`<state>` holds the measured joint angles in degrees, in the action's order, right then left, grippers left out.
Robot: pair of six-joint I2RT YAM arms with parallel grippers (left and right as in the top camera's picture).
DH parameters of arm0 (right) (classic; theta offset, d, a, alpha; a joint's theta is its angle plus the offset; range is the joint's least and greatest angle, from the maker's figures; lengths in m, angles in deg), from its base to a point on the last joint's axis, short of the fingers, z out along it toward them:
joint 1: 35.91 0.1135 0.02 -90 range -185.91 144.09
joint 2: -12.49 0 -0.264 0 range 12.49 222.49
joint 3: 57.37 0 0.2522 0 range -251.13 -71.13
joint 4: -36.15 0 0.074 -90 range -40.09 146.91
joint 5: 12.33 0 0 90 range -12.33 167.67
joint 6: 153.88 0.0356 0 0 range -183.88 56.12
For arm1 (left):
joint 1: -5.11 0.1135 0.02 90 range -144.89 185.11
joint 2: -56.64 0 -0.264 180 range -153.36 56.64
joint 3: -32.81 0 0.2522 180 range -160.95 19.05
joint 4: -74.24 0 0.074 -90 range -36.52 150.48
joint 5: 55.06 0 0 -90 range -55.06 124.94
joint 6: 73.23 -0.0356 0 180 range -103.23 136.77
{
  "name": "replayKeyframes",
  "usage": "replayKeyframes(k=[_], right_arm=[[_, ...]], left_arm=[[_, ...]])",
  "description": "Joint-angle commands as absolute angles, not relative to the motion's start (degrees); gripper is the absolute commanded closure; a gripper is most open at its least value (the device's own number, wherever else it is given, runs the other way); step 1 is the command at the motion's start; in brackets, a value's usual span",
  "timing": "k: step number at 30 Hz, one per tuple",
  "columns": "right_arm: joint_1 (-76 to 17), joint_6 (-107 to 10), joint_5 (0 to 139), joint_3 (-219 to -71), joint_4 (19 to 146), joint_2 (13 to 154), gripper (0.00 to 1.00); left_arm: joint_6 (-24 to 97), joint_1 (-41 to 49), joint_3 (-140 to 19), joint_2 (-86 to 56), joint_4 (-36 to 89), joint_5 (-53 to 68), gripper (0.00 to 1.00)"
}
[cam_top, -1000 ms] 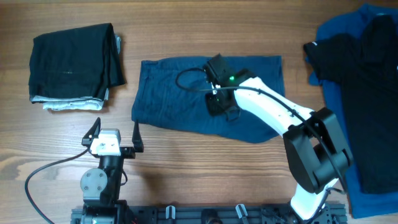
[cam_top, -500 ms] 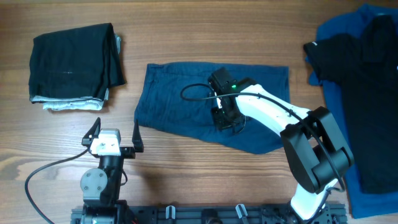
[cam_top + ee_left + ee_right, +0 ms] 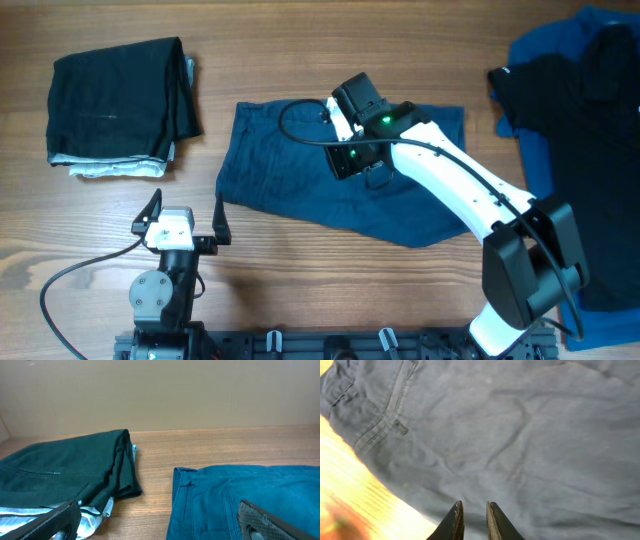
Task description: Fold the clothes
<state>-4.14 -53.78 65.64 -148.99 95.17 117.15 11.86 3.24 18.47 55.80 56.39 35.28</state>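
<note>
- The left claw (image 3: 186, 208) is parked at the near edge of the bench (image 3: 300, 45). Its fingers are spread wide and hold nothing, and it sits where it was a second ago.
- The navy shorts (image 3: 280, 160) lie flat just beyond it at mid-bench, with the waistband toward the left. A second ago they lay a little further left. They have not moved in the last half second.
- The right claw (image 3: 473, 512) hangs over the middle of the shorts. Its fingers are parted by only a narrow slit and nothing is caught between the tips. Half a second ago it was pressed lower, and it has since lifted.
- At the far left, well apart from the shorts, a folded black garment (image 3: 115, 100) rests on a pale grey-white one (image 3: 110, 168). Neither has moved.
- At the right edge, an unfolded black garment (image 3: 590, 150) lies on a brighter blue one (image 3: 540, 170). Both are as before.
</note>
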Motion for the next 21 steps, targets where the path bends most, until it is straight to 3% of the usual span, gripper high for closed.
replayKeyframes(k=[1,5,7,11,18,21], right_arm=[[-4.1,-54.9,64.4,-149.4,95.2,117.2,0.83],[-4.1,-54.7,73.7,-149.4,95.9,117.2,0.82],[-4.4,-54.5,76.7,-149.4,96.6,117.2,0.77],[-7.3,-53.2,77.8,-149.4,97.8,117.2,0.57],[-15.1,-53.3,77.9,-149.4,101.6,117.2,0.38],[-19.0,-53.4,77.9,-149.4,102.7,117.2,0.36]], left_arm=[[11.0,3.0,18.7,56.1,56.3,34.8,0.0],[11.0,3.0,18.7,56.1,56.3,34.8,0.0],[11.0,3.0,18.7,56.1,56.3,34.8,0.0],[11.0,3.0,18.7,56.1,56.3,34.8,0.0],[11.0,3.0,18.7,56.1,56.3,34.8,0.0],[11.0,3.0,18.7,56.1,56.3,34.8,0.0]])
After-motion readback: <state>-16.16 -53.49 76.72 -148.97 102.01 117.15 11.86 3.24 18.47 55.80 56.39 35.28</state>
